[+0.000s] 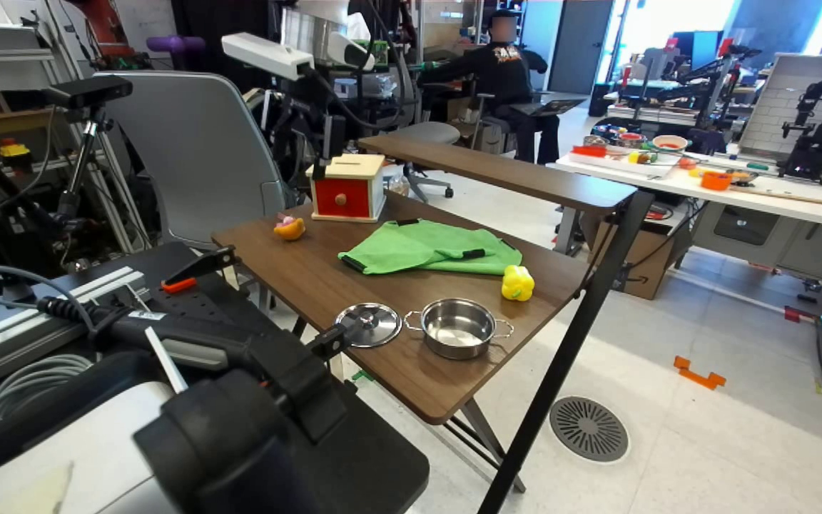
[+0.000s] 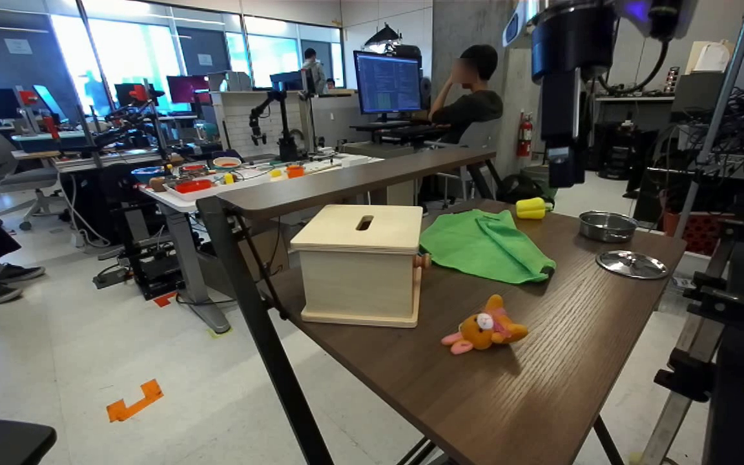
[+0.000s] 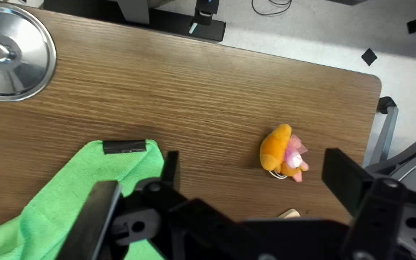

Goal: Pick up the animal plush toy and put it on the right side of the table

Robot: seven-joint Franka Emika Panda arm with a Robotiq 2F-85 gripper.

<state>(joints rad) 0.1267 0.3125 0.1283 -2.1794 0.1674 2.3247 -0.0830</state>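
The animal plush toy (image 1: 290, 228) is small and orange with pink parts. It lies on its side on the dark brown table (image 1: 268, 260), near one end. In an exterior view its head and pink ears show, and the toy (image 2: 478, 331) is beside the wooden box. My gripper (image 3: 253, 154) is open and empty. In the wrist view the toy (image 3: 276, 150) appears between the two spread fingers, nearer the right-hand one, on the tabletop below. In both exterior views the gripper (image 1: 327, 153) (image 2: 566, 174) hangs above the table, apart from the toy.
A wooden box with a red drawer (image 1: 343, 196) stands close to the toy. A green cloth (image 1: 425, 246), yellow pepper-like object (image 1: 518, 283), steel pot (image 1: 457, 328) and lid (image 1: 368, 325) are on the table. A raised shelf (image 1: 496, 171) runs along one long edge.
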